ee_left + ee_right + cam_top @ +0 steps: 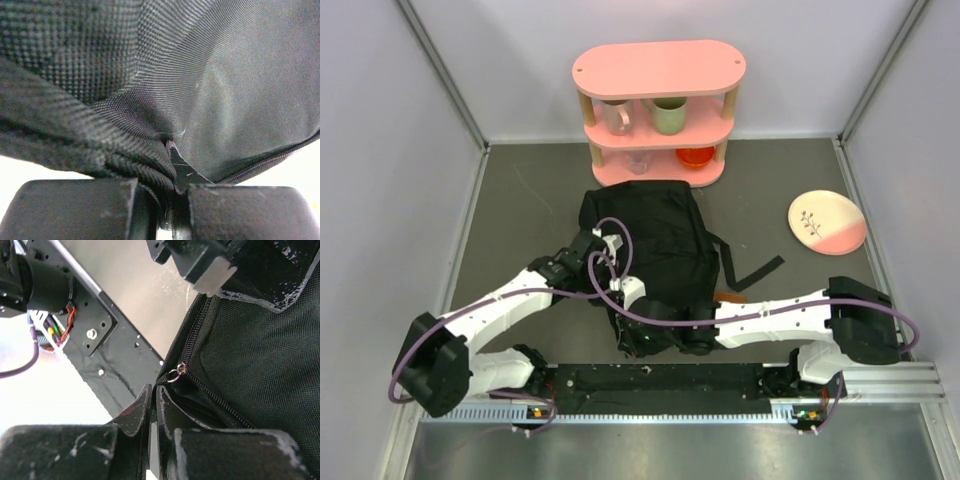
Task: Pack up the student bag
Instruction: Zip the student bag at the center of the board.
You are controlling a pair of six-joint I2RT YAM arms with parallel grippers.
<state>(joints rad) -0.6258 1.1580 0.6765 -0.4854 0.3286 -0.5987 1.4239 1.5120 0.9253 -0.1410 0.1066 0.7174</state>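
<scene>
Blending into the black backpack [655, 250], the right gripper [155, 412] is hard to pick out from above. Its wrist view shows it closed on a fabric edge beside the zipper pull [175, 372]. The left gripper [167, 192] pinches a fold at the backpack's left side. A pink shelf [658, 68] stands at the table's [520, 210] far edge, with a plate [827, 221] near the right edge. The backpack lies mid-table, rumpled, one strap [755, 272] trailing right.

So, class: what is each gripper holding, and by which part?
Both hold the student bag: the left gripper a fabric fold, the right gripper the edge beside the zipper pull.
</scene>
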